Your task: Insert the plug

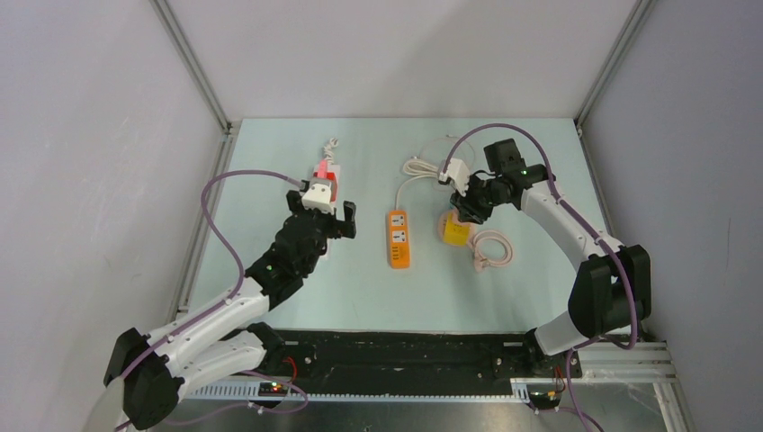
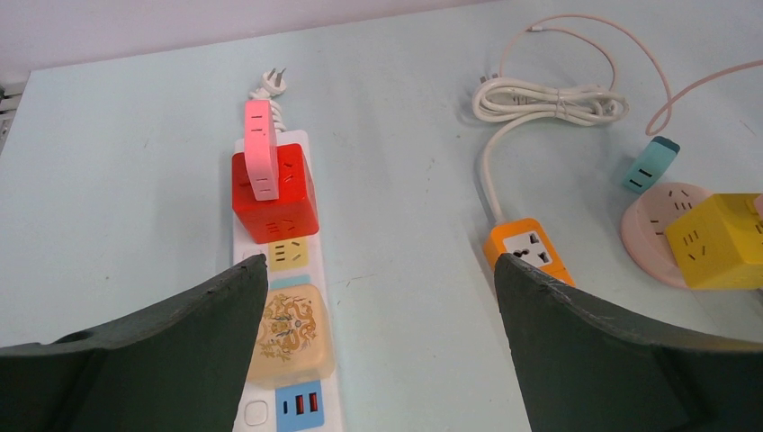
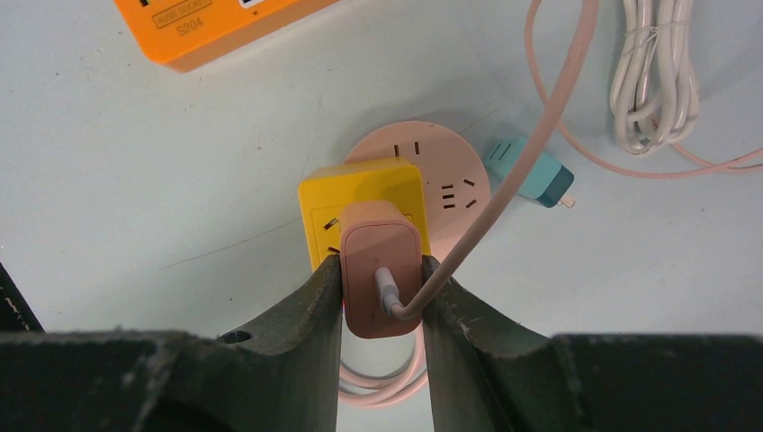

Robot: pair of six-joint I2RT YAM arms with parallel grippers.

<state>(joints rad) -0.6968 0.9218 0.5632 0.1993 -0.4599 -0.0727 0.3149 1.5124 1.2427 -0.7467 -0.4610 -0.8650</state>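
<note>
Between the narrowed fingers of the right gripper (image 3: 382,288) sits the pink charger plug (image 3: 373,236), pinched by its sides, its pink cable (image 3: 540,117) curling off the back. It's right over the near edge of the yellow cube socket (image 3: 360,193), which stands on the round pink socket base (image 3: 441,162); whether the prongs are seated, I can't tell. Just beyond lie a teal adapter (image 3: 531,171) and the orange power strip (image 3: 216,27), and across the table the left gripper (image 2: 380,261) hangs wide open, holding nothing, above the white power strip (image 2: 297,144) with its red cube socket (image 2: 274,202).
</note>
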